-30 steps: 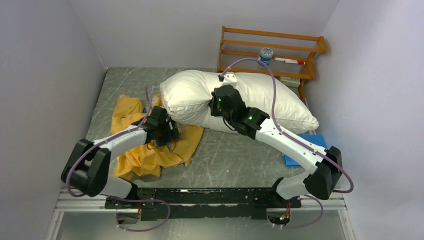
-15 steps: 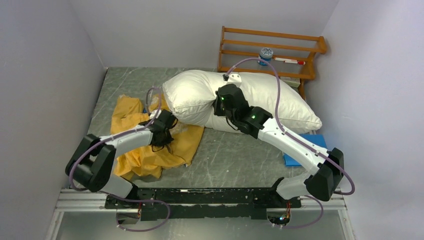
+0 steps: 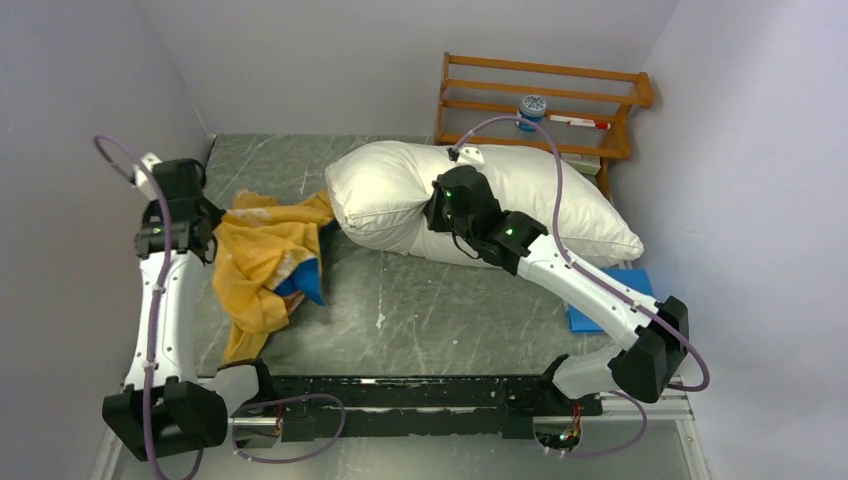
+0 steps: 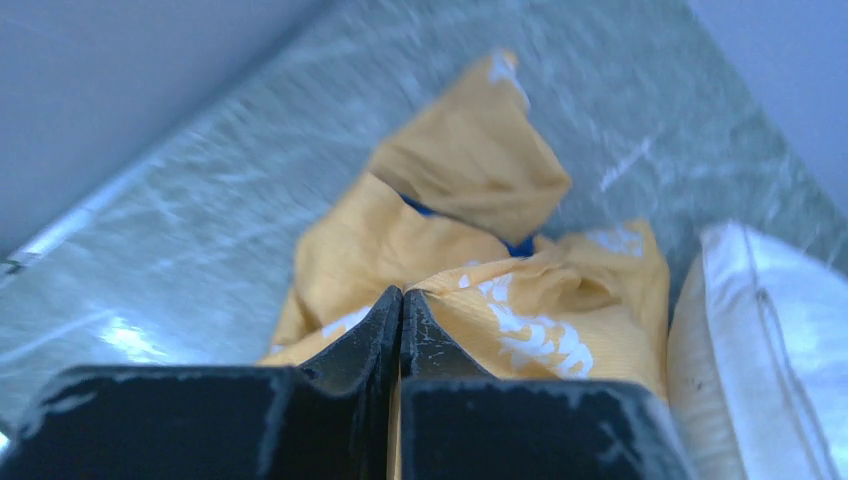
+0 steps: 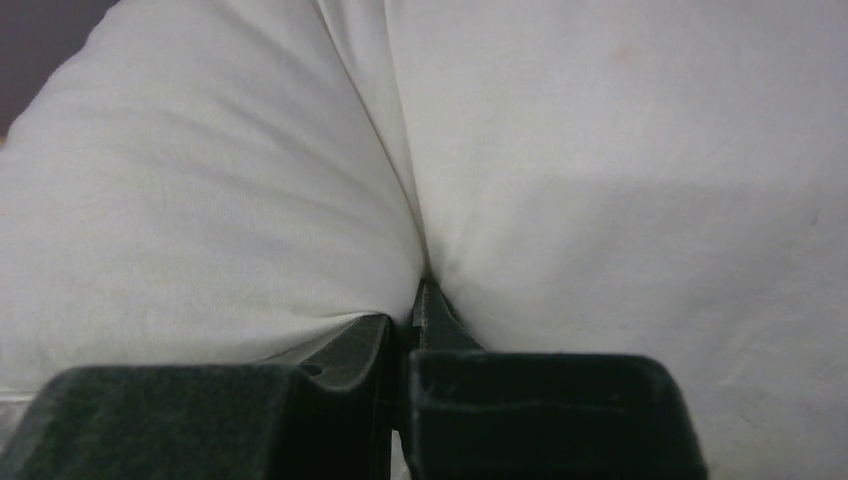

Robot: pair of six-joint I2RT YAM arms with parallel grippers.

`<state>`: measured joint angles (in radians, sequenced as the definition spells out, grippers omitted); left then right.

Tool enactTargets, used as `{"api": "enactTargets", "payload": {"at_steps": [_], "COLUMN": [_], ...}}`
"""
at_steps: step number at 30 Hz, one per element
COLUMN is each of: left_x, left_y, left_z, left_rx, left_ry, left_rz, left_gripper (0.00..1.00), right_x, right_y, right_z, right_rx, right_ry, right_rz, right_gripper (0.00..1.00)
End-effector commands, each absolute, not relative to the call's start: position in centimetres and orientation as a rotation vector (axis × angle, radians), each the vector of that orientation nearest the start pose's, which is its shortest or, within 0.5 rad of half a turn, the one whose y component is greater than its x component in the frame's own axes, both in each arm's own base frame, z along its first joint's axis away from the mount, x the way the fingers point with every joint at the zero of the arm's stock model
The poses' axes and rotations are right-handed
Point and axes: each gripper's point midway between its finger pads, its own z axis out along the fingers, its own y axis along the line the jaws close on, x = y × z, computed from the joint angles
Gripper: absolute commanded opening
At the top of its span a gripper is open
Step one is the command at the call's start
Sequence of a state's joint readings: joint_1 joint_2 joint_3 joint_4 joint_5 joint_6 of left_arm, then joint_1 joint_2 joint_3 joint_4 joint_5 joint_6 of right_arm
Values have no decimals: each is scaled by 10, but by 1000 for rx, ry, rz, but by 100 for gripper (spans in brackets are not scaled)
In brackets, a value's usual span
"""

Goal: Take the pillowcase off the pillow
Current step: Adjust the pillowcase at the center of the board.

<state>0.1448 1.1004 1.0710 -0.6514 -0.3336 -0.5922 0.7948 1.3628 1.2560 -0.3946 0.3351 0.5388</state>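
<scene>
The left claw [image 4: 400, 312] is clamped on the yellow pillowcase [image 3: 262, 250], which is bunched at the left of the table [image 3: 430, 310], off the pillow [image 3: 385, 195] and just beside its left end. To the right, the right claw [image 5: 415, 315] is pinched on a fold of the pillow.

I see a grey marbled tabletop [image 3: 450, 310]. On it lie the plump white pillow [image 3: 385, 195], the yellow-orange pillowcase [image 3: 262, 250] just left of it, and a flat blue pad [image 3: 634, 281] at the right edge.

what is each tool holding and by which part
Left tool: the yellow-orange fabric pillowcase, by a bunched fold of its lettered side. Right tool: the plump white pillow, by a pucker of cloth near its middle.
</scene>
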Motion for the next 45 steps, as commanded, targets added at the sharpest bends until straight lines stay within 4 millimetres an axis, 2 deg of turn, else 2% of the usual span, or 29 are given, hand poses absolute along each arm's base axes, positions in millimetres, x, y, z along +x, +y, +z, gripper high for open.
{"api": "enactTargets", "payload": {"at_steps": [1,4,6,10,11,13,14,15,16,18,19,20,23,25,26,28,31,33,35,36,39,40,42,44,45], "left_x": [280,268,270,262,262,262,264,266,267,271,272,275,283,293,301,319,338,342,342,342,332,329,323,320,320], "left_y": [119,132,132,134,131,132,131,129,127,123,122,121,113,102,91,61,0,-35,-71,-88,-138,-148,-159,-164,-162], "left_z": [284,323,329,314,309,297,289,284,280,276,276,277,281,290,294,301,301,296,292,289,275,274,272,264,253], "left_rx": [-998,-1066,-1052,-1121,-1113,-1109,-1103,-1094,-1090,-1071,-1067,-1055,-1007,-937,-875,-727,-501,-408,-281,-215,-52,-16,44,74,59], "left_ry": [1888,1754,1737,1703,1699,1722,1742,1756,1766,1781,1786,1790,1822,1832,1846,1888,1957,2001,2039,2064,2141,2144,2133,2131,2160], "left_rz": [324,383,399,401,379,396,398,389,374,348,339,329,278,195,127,-62,-426,-612,-699,-701,-688,-691,-708,-730,-718], "left_gripper": [5,5,5,5,5,5,6,20,38,80,94,96,97,97,97,97,97,97,97,97,96,96,97,97,97], "right_x": [326,323,319,289,259,237,227,214,204,193,191,191,206,223,236,251,277,289,298,299,283,277,269,269,271], "right_y": [259,268,278,310,325,335,342,352,357,360,357,351,317,280,254,208,138,115,111,116,144,152,157,155,152], "right_z": [270,262,247,194,159,148,155,165,176,204,218,231,267,284,289,295,291,276,246,223,152,138,132,146,156], "right_rx": [14,-40,-95,-248,-362,-464,-529,-602,-661,-723,-730,-718,-577,-435,-336,-185,46,92,97,88,33,32,44,63,61], "right_ry": [2037,2066,2112,2267,2391,2416,2385,2343,2303,2227,2197,2173,2092,2036,2005,1962,1977,2030,2128,2203,2468,2515,2517,2447,2408], "right_rz": [482,511,543,695,761,800,835,865,885,906,909,899,766,601,468,280,64,28,76,133,310,352,402,421,415], "right_gripper": [0,0,0,0,5,14,22,33,43,54,55,56,61,66,70,79,85,87,87,88,87,88,89,90,91]}}
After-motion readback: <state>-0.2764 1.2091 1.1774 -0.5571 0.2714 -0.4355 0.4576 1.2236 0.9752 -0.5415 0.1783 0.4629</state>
